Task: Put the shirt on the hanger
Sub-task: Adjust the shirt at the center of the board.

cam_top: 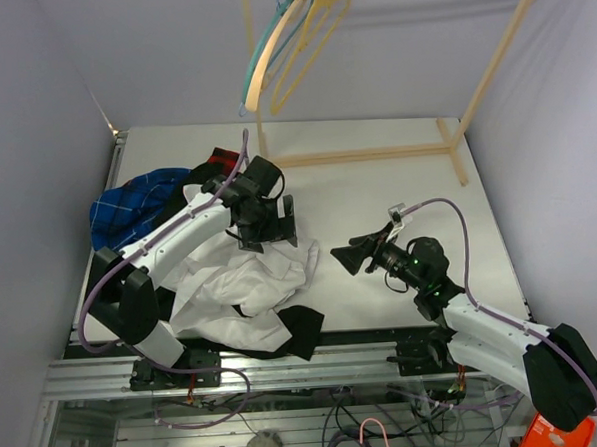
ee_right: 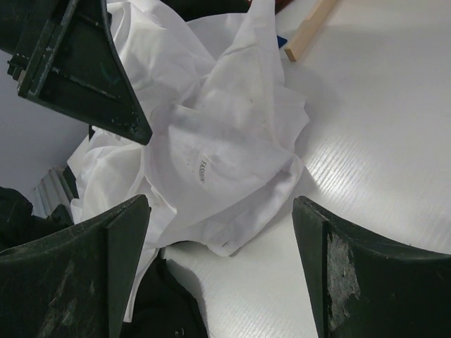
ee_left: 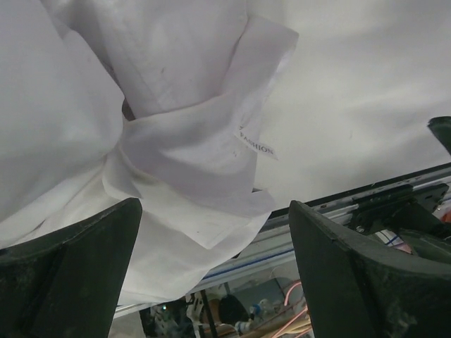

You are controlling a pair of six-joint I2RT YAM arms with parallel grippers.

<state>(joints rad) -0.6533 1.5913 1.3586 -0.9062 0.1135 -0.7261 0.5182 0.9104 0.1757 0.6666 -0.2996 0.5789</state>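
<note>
The white shirt (cam_top: 244, 286) lies crumpled on the table's near left part. Its collar with a small label shows in the left wrist view (ee_left: 204, 141) and in the right wrist view (ee_right: 225, 155). My left gripper (cam_top: 269, 232) hangs open just above the shirt's far edge, jaws wide, holding nothing (ee_left: 215, 205). My right gripper (cam_top: 344, 257) is open and empty, low over the table, just right of the collar (ee_right: 222, 203). The yellow hanger (cam_top: 311, 41) hangs by its hook on the wooden rack at the back.
A teal hanger (cam_top: 269, 37) and a pale wooden hanger (cam_top: 258, 70) hang beside the yellow one. The rack's wooden foot (cam_top: 375, 153) lies across the far table. A blue plaid shirt (cam_top: 132, 207) lies left. A black garment (cam_top: 299, 331) lies under the shirt at the near edge.
</note>
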